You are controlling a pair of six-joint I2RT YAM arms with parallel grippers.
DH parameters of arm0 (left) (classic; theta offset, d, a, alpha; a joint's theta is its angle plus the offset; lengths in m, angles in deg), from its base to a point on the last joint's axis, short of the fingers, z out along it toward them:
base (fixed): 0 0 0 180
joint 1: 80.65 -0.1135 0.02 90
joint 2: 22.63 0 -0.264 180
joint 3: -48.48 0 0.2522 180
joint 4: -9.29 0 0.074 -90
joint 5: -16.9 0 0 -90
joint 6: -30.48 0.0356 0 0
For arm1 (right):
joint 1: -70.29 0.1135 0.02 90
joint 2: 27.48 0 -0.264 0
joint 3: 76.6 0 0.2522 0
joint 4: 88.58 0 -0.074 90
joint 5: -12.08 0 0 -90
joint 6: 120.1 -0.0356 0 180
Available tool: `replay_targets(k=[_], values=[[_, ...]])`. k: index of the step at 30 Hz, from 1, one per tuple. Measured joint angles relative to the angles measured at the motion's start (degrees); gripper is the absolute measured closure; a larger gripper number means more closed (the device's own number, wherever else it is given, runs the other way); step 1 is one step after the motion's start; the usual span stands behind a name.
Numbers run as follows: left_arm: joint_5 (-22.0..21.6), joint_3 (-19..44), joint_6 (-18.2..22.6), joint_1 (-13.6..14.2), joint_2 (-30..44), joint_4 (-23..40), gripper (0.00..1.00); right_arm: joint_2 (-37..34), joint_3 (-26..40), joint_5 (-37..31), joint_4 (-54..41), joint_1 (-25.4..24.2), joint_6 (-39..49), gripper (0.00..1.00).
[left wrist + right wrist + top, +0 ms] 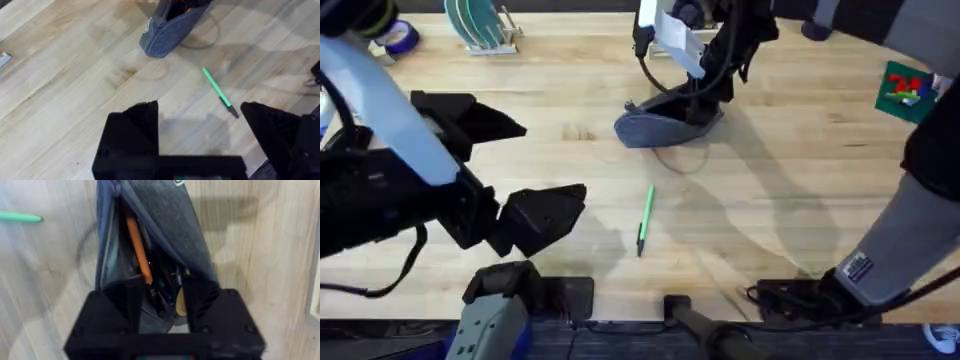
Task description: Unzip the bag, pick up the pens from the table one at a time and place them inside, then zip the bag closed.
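Note:
The grey-blue bag (pixel 655 127) lies at the far middle of the table (pixel 790 170), its zipper open and its right end raised. My right gripper (pixel 705 105) is at that raised end. In the right wrist view its fingers (pixel 131 297) stand close together at the bag's (pixel 165 220) open mouth, with grey fabric between them; an orange pen (pixel 137 245) and dark items lie inside. A green pen (pixel 645 220) lies on the wood in front of the bag. My left gripper (pixel 515 165) hovers open to the pen's left; its wrist view shows the pen (pixel 219 92) just beyond its fingers (pixel 137 127).
A rack with teal plates (pixel 480 25) and a blue tape roll (pixel 400 38) stand at the far left. A green baseplate with bricks (pixel 905 88) lies at the far right. Bare wood stretches right of the pen.

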Motion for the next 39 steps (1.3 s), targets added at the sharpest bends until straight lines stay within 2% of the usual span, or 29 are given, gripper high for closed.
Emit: replay_targets(k=[2,3,5,6,32,39], values=[[-0.02,0.0,0.0,0.0,0.0,0.0,0.006,0.0,0.0,0.02,0.06,0.07,-0.07,0.408],[-0.02,0.0,0.0,0.0,0.0,0.0,0.006,0.0,0.0,0.04,0.07,0.07,-0.28,0.307],[-0.02,0.0,-0.02,0.0,0.0,0.0,0.005,0.0,0.0,0.02,0.07,0.07,-0.13,0.042],[-0.01,0.0,-0.01,0.0,0.0,0.0,0.005,0.0,0.0,0.02,0.02,0.15,-0.21,0.017],[-0.01,0.0,-0.01,0.0,0.0,0.55,0.005,0.12,0.0,0.02,-0.39,0.18,-0.6,0.006],[-0.02,0.0,-0.02,0.0,0.0,0.63,0.005,3.36,0.0,-0.08,-4.11,0.22,-3.48,0.006]])
